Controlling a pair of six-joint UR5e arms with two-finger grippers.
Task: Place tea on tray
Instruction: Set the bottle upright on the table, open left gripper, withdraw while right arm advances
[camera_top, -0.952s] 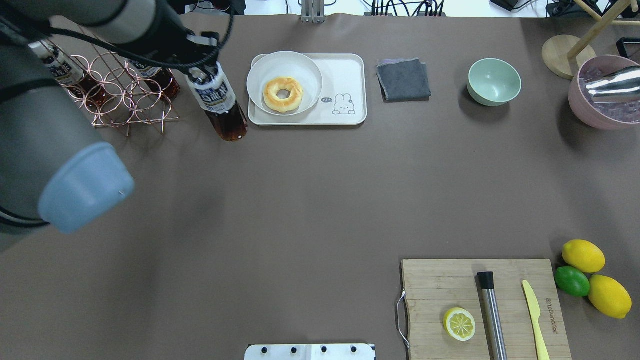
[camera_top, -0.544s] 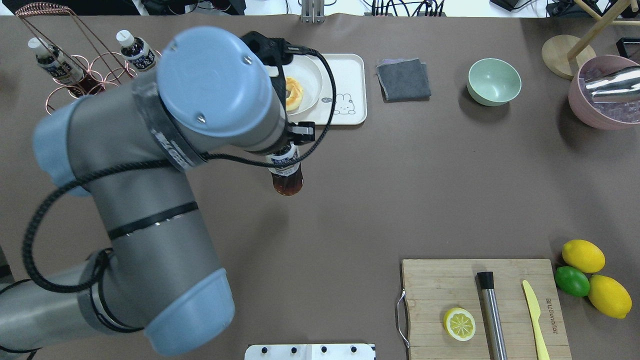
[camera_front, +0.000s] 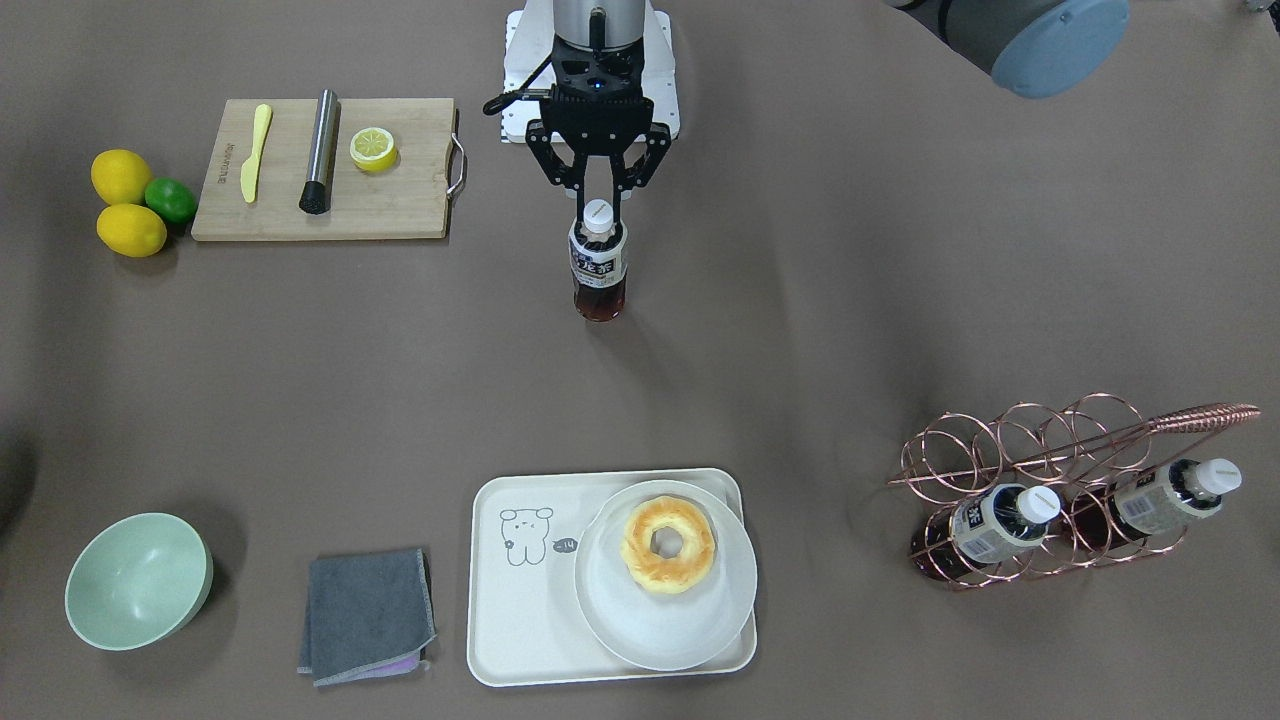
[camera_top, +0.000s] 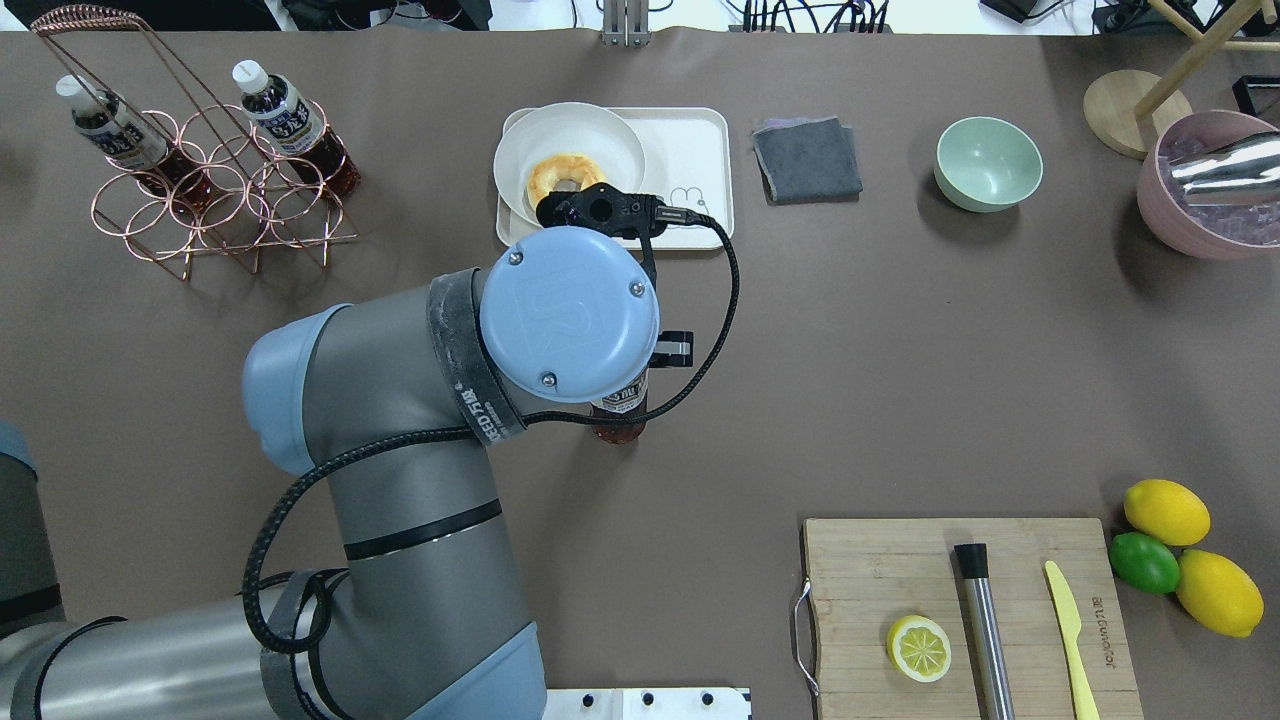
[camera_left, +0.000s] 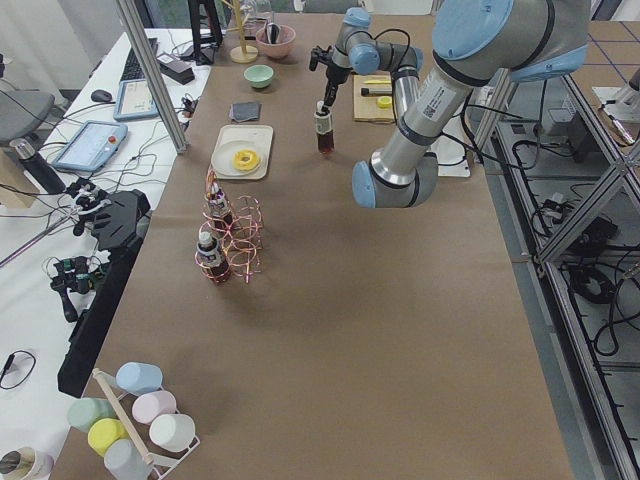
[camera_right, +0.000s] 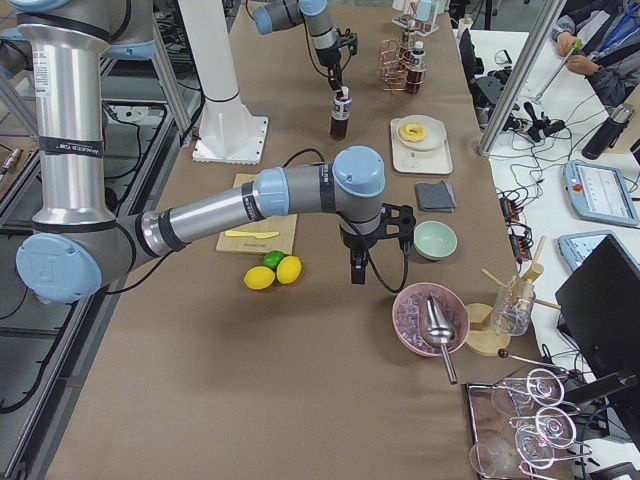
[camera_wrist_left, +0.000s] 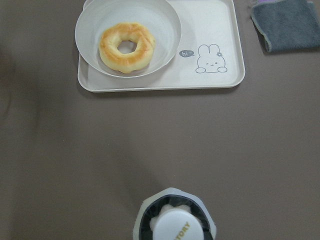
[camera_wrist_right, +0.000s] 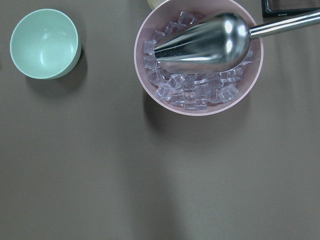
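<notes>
A tea bottle (camera_front: 598, 270) with a white cap stands upright at mid table, near the robot's base. My left gripper (camera_front: 598, 200) comes straight down on it and is shut on its neck. I cannot tell whether its base touches the table. The bottle also shows under my wrist in the overhead view (camera_top: 620, 428) and at the bottom of the left wrist view (camera_wrist_left: 172, 227). The cream tray (camera_front: 520, 620) with the drawn animal lies well beyond it at the far side. My right gripper (camera_right: 357, 275) hangs near the green bowl; it is open.
A white plate (camera_front: 690, 640) with a doughnut (camera_front: 668, 545) fills one half of the tray. A copper rack (camera_front: 1040, 450) holds two more tea bottles (camera_front: 990, 525). A grey cloth (camera_front: 365, 615), a green bowl (camera_front: 138, 580), a cutting board (camera_front: 330, 205) and a pink ice bowl (camera_wrist_right: 197, 60) lie around.
My left arm has carried the tea bottle from beside the rack past the tray to mid table, nearer the robot. The bottle hung tilted before and is upright now.
</notes>
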